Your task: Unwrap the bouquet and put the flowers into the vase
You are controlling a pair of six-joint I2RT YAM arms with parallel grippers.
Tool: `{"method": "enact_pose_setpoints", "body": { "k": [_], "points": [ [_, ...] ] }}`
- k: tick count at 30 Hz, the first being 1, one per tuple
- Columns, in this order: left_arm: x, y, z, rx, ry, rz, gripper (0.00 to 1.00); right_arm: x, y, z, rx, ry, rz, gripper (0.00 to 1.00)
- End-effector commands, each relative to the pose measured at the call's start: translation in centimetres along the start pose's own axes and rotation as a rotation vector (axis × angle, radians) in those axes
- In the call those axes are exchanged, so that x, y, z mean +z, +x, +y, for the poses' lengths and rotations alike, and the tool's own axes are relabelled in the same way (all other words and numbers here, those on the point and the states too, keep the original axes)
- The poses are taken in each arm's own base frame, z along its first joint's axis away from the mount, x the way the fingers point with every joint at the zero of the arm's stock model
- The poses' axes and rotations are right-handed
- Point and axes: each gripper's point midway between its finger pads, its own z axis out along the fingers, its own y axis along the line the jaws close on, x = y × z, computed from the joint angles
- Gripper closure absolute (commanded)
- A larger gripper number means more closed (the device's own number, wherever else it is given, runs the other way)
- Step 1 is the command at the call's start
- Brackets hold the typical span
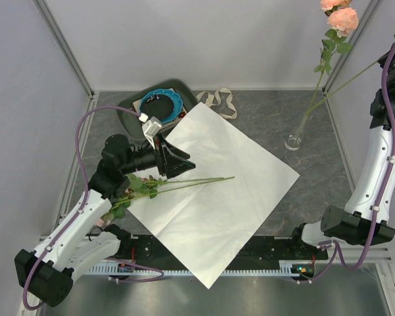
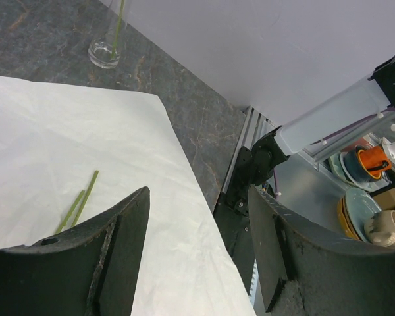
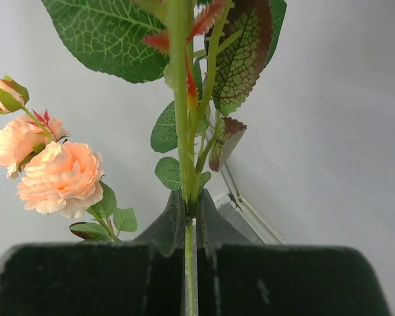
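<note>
Top external view gives me the small clear glass vase [image 1: 293,141] standing at the far right of the grey tabletop [image 1: 263,125], with 2 pale pink roses [image 1: 342,20] rising from it on a thin stem. My right claw [image 3: 189,214] is pinched tight on a green leafy stem [image 3: 179,99], up high beside those blooms. My left claw [image 2: 197,195] hangs wide apart over the unfolded cream-white paper sheet [image 1: 217,204], holding nothing. The other long-stemmed flowers [image 1: 178,184] lie across the paper's left edge beneath it.

top rose [image 1: 334,4] cropped, vase [image 2: 105,52] rim cropped
</note>
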Motion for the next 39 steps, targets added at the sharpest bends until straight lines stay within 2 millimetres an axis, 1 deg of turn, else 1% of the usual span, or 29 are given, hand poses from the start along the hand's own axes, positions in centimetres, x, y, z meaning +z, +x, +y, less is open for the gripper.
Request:
{"method": "enact_pose_setpoints", "body": {
  "k": [1,7,11,15,17,18,19,24,27,28,30,31,33,34,36,37,39],
  "points": [
    [0.0,-0.4,-0.4,0.01,0.026,-0.012,0.32,-0.1,-1.9,0.5,-0.002,-0.023,-0.063,1.0],
    [0.0,-0.4,-0.4,0.01,0.028,-0.012,0.32,0.4,-1.3,0.6,-0.011,-0.034,-0.051,1.0],
    [0.0,-0.3,-0.4,0.011,0.026,-0.012,0.32,0.8,-0.2,0.7,-0.023,-0.044,-0.032,1.0],
    [0.0,-0.4,-0.4,0.01,0.026,-0.012,0.32,0.9,0.8,1.8,-0.055,-0.084,-0.022,1.0],
    [0.0,-0.3,-0.4,0.01,0.026,-0.012,0.32,1.1,1.4,1.7,-0.069,-0.079,-0.015,1.0],
    [0.0,-0.4,-0.4,0.011,0.024,-0.015,0.32,1.0,1.6,1.9,-0.07,-0.088,-0.013,1.0],
    [-0.1,-0.4,-0.5,0.012,0.025,-0.016,0.32,1.2,2.3,2.0,-0.073,-0.098,-0.007,1.0],
    [-0.2,-0.4,-0.5,0.015,0.022,-0.02,0.32,1.1,4.0,3.0,-0.093,-0.124,0.011,1.0],
    [-0.2,-0.4,-0.5,0.015,0.021,-0.022,0.32,1.0,5.3,3.2,-0.109,-0.124,0.025,1.0],
    [-0.2,-0.4,-0.5,0.016,0.02,-0.023,0.32,1.1,6.0,3.1,-0.114,-0.123,0.029,1.0],
    [-0.3,-0.4,-0.6,0.018,0.021,-0.025,0.32,0.8,6.2,3.4,-0.113,-0.138,0.015,1.0],
    [-0.3,-0.4,-0.6,0.016,0.02,-0.024,0.32,0.9,7.2,3.3,-0.112,-0.137,0.031,1.0],
    [-0.3,-0.4,-0.6,0.017,0.022,-0.024,0.32,0.9,7.9,3.5,-0.105,-0.144,0.034,1.0],
    [-0.3,-0.5,-0.7,0.021,0.022,-0.028,0.32,1.1,8.9,3.4,-0.106,-0.146,0.054,1.0],
    [-0.4,-0.5,-0.7,0.019,0.021,-0.028,0.32,1.2,9.9,3.9,-0.107,-0.158,0.069,1.0],
    [-0.4,-0.5,-0.7,0.02,0.022,-0.027,0.32,1.4,10.8,3.9,-0.11,-0.157,0.087,1.0],
    [-0.4,-0.4,-0.8,0.022,0.022,-0.027,0.32,1.5,11.7,4.1,-0.111,-0.162,0.097,1.0]
  ]
}}
